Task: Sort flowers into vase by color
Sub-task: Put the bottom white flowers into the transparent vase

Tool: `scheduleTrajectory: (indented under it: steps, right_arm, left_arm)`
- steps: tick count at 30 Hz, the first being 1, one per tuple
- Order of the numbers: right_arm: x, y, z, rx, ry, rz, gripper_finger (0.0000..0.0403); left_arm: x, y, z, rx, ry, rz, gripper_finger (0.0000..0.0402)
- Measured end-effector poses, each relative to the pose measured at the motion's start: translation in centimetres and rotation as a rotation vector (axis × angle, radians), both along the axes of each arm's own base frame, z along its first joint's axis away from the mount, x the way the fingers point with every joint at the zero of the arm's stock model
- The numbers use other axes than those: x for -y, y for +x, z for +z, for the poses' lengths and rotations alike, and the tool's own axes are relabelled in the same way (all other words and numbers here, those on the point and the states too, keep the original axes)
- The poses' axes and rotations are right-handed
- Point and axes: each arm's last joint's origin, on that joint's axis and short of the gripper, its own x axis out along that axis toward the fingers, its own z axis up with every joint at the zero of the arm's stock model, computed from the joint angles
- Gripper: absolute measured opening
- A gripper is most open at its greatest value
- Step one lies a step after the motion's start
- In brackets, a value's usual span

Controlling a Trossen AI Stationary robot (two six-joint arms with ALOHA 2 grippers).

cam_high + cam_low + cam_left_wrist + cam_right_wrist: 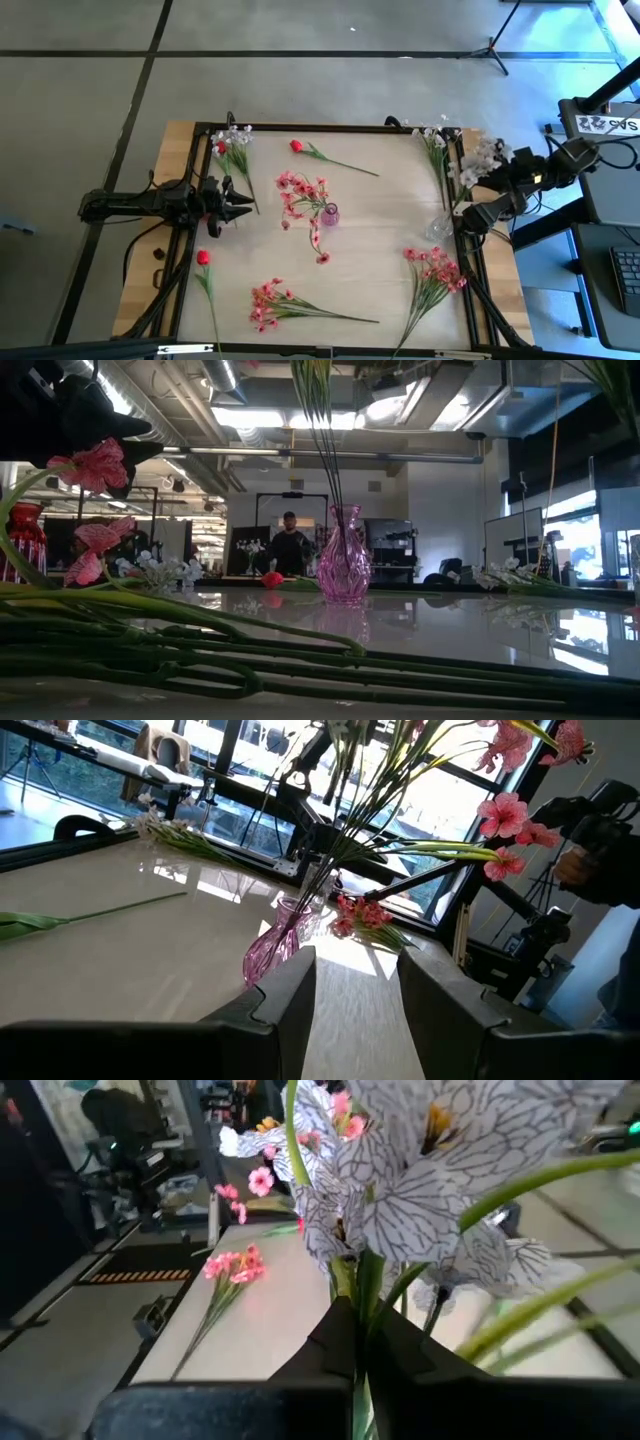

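A pink glass vase (329, 213) (343, 570) (272, 945) stands mid-table and holds several pink sprays (300, 193). A clear vase (438, 228) stands by the right edge. Lying flat on the table are white sprays (235, 140) (434, 142), red buds (297, 146) (203, 258) and pink sprays (270, 303) (435, 268). My left gripper (243, 205) (355, 965) is open and hovers left of the pink vase, pointing at it. My right gripper (470, 213) (358, 1305) is at the table's right edge beside the clear vase, shut on a white spray (485, 158). My right gripper pinches the white spray's green stems (360, 1275) between its two fingers, just below the veined white blossoms (420, 1170). The blossoms stand out past the fingertips, off the table, over its right edge. The stems' lower ends slant toward the clear vase.
Black frame rails (460, 180) run along the table's edges. The stems of the near pink spray (200, 650) lie across the front of the low view. A person (288, 545) stands in the room beyond the table. Bare tabletop (380, 215) lies between the two vases.
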Motion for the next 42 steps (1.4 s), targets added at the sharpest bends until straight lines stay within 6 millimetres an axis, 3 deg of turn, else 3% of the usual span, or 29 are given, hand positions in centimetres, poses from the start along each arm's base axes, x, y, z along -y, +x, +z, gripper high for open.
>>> scheduleTrajectory:
  steps: [10,18,31,42]
  right_arm:
    - [-1.1,1.6,-1.9,-0.069,-0.007,0.039,0.0009]
    - [-1.3,2.6,-2.6,-0.045,-0.120,-0.062,0.0009]
    - [-1.0,2.8,-2.2,0.009,-0.220,-0.178,0.0009]
    - [-0.9,2.6,-3.1,-0.077,-0.218,-0.169,0.0023]
  left_arm:
    - [0.0,0.0,0.0,0.000,0.000,0.000,0.0141]
    - [0.0,0.0,0.0,0.000,0.000,0.000,0.0141]
    - [0.0,0.0,0.0,0.000,0.000,-0.001,0.0141]
    - [0.0,0.0,0.0,0.000,0.000,0.000,0.0141]
